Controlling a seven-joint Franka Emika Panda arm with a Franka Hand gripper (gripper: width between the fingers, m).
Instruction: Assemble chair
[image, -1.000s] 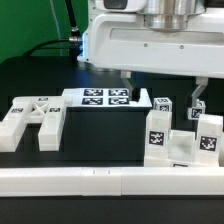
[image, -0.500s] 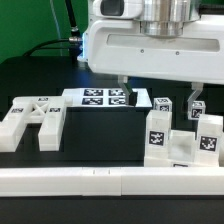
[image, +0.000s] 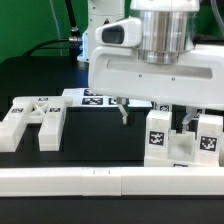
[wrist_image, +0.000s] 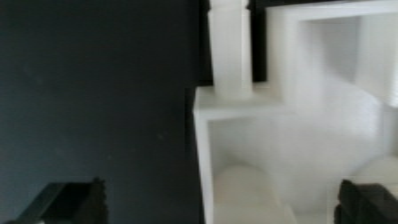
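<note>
Down and forward comes the gripper (image: 155, 120), jaws spread wide and holding nothing, and now we have the tagged chair piece (image: 158, 140) directly beneath and between them, crowding one finger, its slim bar (wrist_image: 231, 50) running crosswise to their closing line.

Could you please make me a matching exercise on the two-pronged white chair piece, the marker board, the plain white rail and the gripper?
Things: 1 white two-pronged tagged plastic chair piece; 2 thin flat white marker board; 3 long plain white rail; 4 two-finger gripper.
Places or states: A open, by the upright tagged white chair piece; B along the exterior view's near edge; C lying at the exterior view's left; D flat, partly hidden behind the glossy white robot body.
Pairs: 1-C, 2-D, 3-B, 4-A.
</note>
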